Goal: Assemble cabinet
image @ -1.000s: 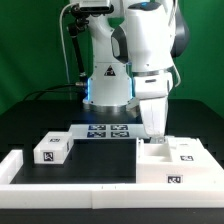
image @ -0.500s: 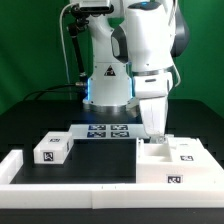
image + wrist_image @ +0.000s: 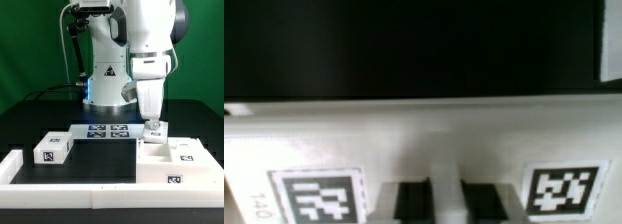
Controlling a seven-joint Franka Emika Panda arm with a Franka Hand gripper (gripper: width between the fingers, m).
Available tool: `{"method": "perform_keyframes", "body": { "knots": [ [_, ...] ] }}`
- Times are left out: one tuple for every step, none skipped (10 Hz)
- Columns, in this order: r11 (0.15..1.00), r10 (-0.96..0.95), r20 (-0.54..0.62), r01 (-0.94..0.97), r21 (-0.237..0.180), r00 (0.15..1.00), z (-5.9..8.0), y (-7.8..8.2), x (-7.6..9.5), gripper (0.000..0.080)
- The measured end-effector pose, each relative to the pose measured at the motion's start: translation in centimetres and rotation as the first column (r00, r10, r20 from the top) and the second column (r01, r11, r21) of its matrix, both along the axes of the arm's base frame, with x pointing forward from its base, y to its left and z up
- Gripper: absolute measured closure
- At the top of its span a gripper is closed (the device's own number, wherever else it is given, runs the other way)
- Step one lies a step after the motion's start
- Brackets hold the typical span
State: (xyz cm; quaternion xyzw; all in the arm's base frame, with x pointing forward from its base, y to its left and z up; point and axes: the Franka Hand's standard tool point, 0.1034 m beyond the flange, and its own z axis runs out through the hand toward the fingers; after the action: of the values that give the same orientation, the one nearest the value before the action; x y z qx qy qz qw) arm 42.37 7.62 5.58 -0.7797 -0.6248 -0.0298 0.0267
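The cabinet (image 3: 182, 166), a large white tagged shell, lies on the black table at the exterior view's right. My gripper (image 3: 152, 119) hangs over its back left corner. Right under the fingers a small white tagged part (image 3: 154, 128) shows, standing just above the shell's edge. In the wrist view my gripper (image 3: 448, 198) has its two dark fingers (image 3: 411, 200) close together with a thin white strip between them. They sit on a white tagged surface (image 3: 438, 150) with one tag on each side. A small white tagged block (image 3: 52, 150) lies at the exterior view's left.
The marker board (image 3: 105, 131) lies flat behind the middle of the table. A long white border rail (image 3: 70, 184) runs along the front, with a short one at the left end (image 3: 12, 164). The robot's base (image 3: 105, 85) stands behind.
My arm and gripper have risen a little over the cabinet's back left corner. The small tagged part under the fingers was covered before and now shows.
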Motion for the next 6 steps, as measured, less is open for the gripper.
{"method": "perform_keyframes", "body": {
  "knots": [
    [1.000, 0.001, -0.001, -0.001, -0.006, 1.000, 0.4, -0.4, 0.3, 0.0731],
    [1.000, 0.000, -0.004, 0.000, -0.009, 1.000, 0.6, -0.8, 0.7, 0.0731],
    [1.000, -0.006, -0.005, 0.006, -0.009, 1.000, 0.7, -1.2, 1.2, 0.0731],
    [1.000, -0.011, -0.001, 0.011, -0.006, 1.000, 0.7, -1.2, 1.8, 0.0731],
    [1.000, -0.015, 0.002, 0.015, -0.002, 1.000, 0.7, -1.2, 2.2, 0.0731],
    [1.000, -0.016, 0.004, 0.016, 0.001, 1.000, 0.6, -1.0, 2.6, 0.0731]
  ]
}}
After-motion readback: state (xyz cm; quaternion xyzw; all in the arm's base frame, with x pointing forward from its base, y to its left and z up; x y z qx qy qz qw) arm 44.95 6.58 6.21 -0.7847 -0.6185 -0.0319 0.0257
